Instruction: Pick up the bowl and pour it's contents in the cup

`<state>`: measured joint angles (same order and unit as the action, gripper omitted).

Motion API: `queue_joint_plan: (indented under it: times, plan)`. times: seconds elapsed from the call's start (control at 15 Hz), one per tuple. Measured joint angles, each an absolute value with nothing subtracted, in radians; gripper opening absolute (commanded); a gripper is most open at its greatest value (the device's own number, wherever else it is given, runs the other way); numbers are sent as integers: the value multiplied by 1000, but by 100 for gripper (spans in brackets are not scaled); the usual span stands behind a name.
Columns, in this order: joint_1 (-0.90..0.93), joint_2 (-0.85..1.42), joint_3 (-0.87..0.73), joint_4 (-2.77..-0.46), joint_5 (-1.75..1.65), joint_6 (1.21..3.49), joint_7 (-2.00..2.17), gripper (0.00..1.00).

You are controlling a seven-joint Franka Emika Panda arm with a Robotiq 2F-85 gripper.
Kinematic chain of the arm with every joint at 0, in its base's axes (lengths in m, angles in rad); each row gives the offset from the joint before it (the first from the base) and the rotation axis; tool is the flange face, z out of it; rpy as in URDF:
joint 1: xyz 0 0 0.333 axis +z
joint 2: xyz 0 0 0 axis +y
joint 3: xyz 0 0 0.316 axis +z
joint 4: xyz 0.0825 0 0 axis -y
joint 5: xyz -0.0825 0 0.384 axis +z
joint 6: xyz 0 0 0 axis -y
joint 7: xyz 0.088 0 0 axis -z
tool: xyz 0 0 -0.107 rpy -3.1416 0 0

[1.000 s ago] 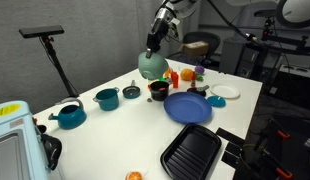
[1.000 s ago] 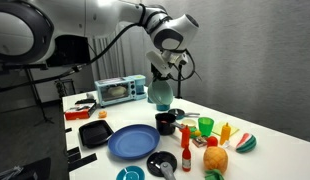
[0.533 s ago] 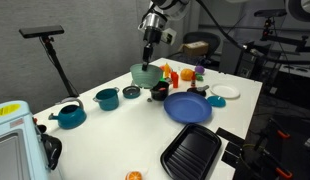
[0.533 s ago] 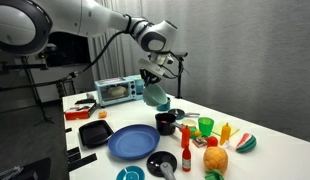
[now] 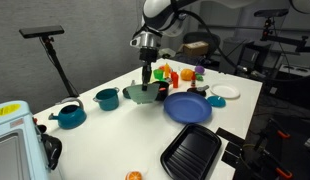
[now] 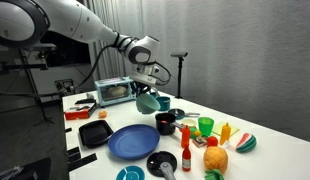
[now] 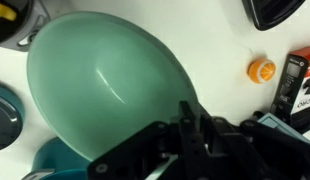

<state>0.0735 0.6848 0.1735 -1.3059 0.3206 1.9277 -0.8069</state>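
White desk [image 5: 125, 135], cluttered: past the blue plate [image 6: 130, 143] stands the cup [image 6: 166, 122], and just beyond it the bowl [image 6: 147, 101] is held well above the desk, its rim clamped between the fingers [image 7: 188, 115] from above. Seen from the wrist, the bowl looks empty, with one orange piece [image 7: 260, 69] lying on the desk beside it. A pour would have to tip toward the plate side.

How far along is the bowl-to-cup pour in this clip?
Done: the bowl looks empty in the wrist view, so the pour seems over. In hand: the pincer grips its rim, holding it well above the table. Left: setting it down and letting go. One doubt: a small orange piece lies on the table, and the cup hides its inside.
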Motion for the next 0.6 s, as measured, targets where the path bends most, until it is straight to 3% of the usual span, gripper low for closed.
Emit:
queue_joint_plan:
  times: [0.6]
  plan:
    - [83,633,237,-1580,170,2256,-930,2]
